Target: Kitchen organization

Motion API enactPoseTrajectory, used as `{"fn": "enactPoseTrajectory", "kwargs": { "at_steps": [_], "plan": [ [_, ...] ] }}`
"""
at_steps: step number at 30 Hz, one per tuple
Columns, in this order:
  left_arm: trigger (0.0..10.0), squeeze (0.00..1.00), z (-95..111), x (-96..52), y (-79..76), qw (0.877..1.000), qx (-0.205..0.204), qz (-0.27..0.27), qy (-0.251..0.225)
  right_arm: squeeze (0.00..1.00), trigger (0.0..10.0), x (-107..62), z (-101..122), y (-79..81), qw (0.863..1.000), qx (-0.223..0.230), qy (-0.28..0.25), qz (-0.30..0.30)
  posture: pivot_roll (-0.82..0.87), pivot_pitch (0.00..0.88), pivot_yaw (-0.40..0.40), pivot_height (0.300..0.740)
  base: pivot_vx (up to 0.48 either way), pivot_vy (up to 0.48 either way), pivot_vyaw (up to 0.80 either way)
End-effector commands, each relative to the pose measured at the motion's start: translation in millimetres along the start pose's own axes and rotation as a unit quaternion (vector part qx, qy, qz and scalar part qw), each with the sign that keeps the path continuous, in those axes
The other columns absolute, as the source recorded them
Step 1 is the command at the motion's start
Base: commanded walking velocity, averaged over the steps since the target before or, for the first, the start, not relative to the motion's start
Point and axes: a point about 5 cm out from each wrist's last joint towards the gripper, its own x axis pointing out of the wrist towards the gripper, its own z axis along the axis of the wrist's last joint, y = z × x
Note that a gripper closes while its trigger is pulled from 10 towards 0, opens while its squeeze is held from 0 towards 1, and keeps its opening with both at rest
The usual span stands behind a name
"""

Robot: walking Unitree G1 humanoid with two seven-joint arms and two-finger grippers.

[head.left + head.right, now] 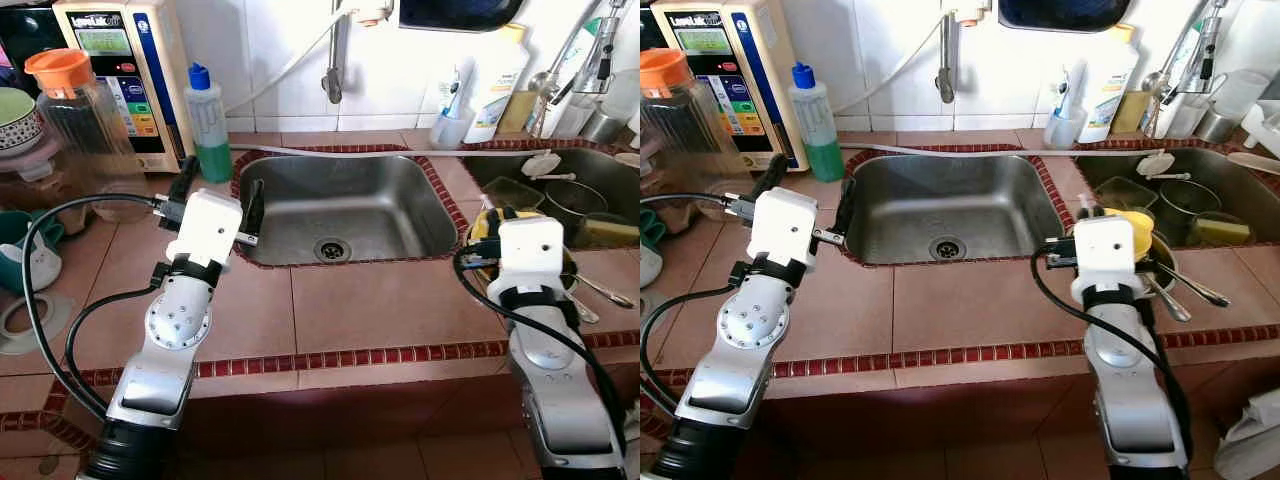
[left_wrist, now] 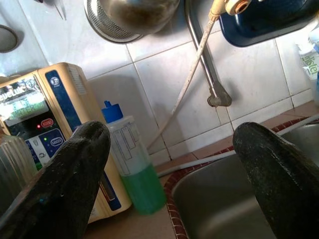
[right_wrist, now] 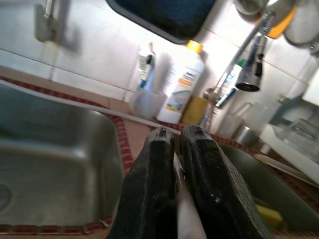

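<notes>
My left gripper (image 1: 222, 180) is open with nothing between its fingers. It hovers over the tiled counter at the left rim of the empty steel sink (image 1: 345, 200), pointing toward a green soap bottle (image 2: 135, 169) by the wall. My right gripper (image 3: 177, 134) is shut on a thin pale utensil handle (image 3: 185, 219). It is held over a metal bowl (image 1: 1160, 250) with something yellow in it, on the counter between the two basins. Most of the utensil is hidden by the fingers.
The right basin (image 1: 600, 165) holds a pot (image 1: 575, 200), a sponge (image 1: 610, 230) and a square container (image 1: 510, 190). Spoons (image 1: 600, 290) stick out of the bowl. A water machine (image 1: 120, 70) and an orange-lidded jar (image 1: 80, 110) stand at the back left. A cup (image 1: 452, 125) and a bottle (image 1: 497, 85) line the wall.
</notes>
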Motion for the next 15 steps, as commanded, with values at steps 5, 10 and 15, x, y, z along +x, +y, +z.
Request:
{"fn": "enactPoseTrajectory", "kwargs": {
  "at_steps": [5,10,15],
  "plan": [
    [10.0,0.0,0.2,0.8,-0.2,1.0,-0.001,-0.004,-0.002,1.0,10.0,3.4,-4.9,-10.0,1.0,-0.009,0.012,-0.013,0.12,0.0,0.006,0.74,0.0,0.0,0.0],
    [10.0,0.0,0.2,0.7,-0.6,1.0,-0.002,-0.005,-0.002,1.0,10.0,4.0,-9.4,-13.0,0.999,-0.016,0.024,-0.023,0.12,0.0,0.005,0.74,0.0,0.0,0.0],
    [10.0,0.0,0.3,0.4,-1.5,1.0,-0.004,-0.006,-0.002,1.0,10.0,8.6,-16.3,-17.8,0.999,-0.02,0.04,-0.028,0.12,0.0,0.004,0.74,0.0,0.0,0.0]
  ]
}}
